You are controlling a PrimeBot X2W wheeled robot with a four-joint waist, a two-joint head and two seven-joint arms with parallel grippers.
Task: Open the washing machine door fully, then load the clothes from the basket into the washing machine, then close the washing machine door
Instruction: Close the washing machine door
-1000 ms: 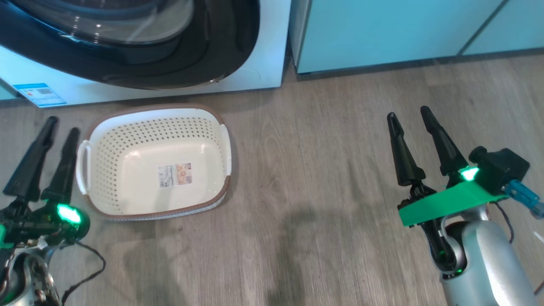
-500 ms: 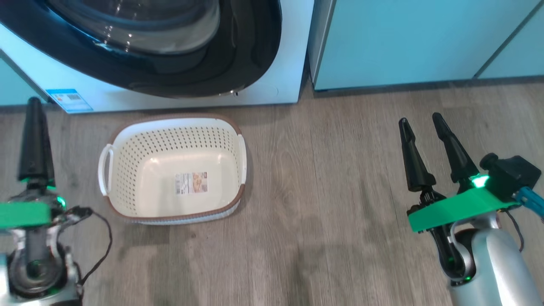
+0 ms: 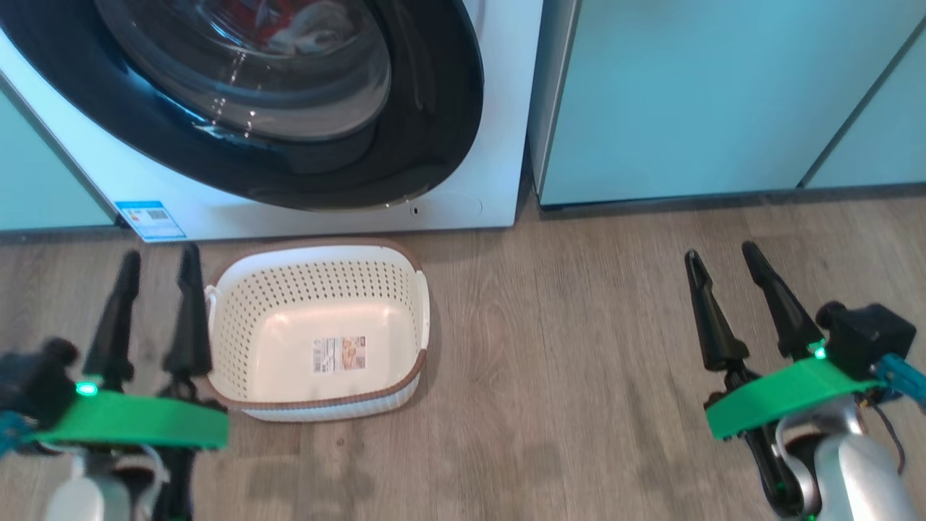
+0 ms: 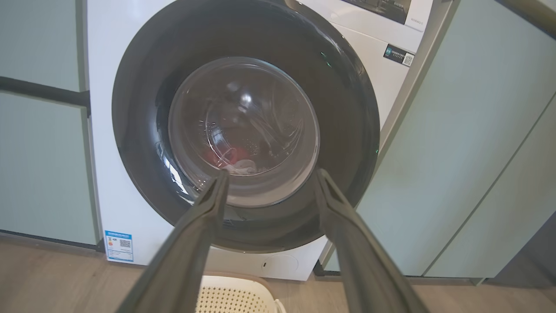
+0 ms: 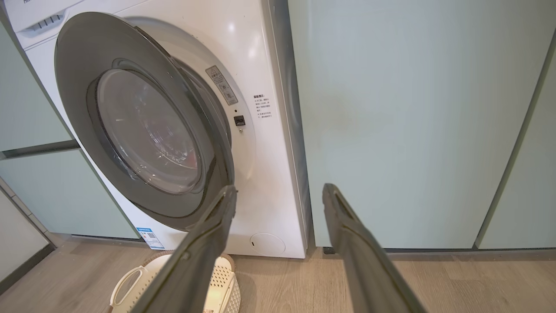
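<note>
Red clothes [image 4: 223, 157] dim behind door [image 4: 347, 130] glass, shape unclear.

Left gripper [image 3: 160, 253] has rolled round (the head camera lifted too).

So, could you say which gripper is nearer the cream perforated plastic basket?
Left. The left gripper sits beside the basket, on its left; the right gripper stands far off to its right.
</note>
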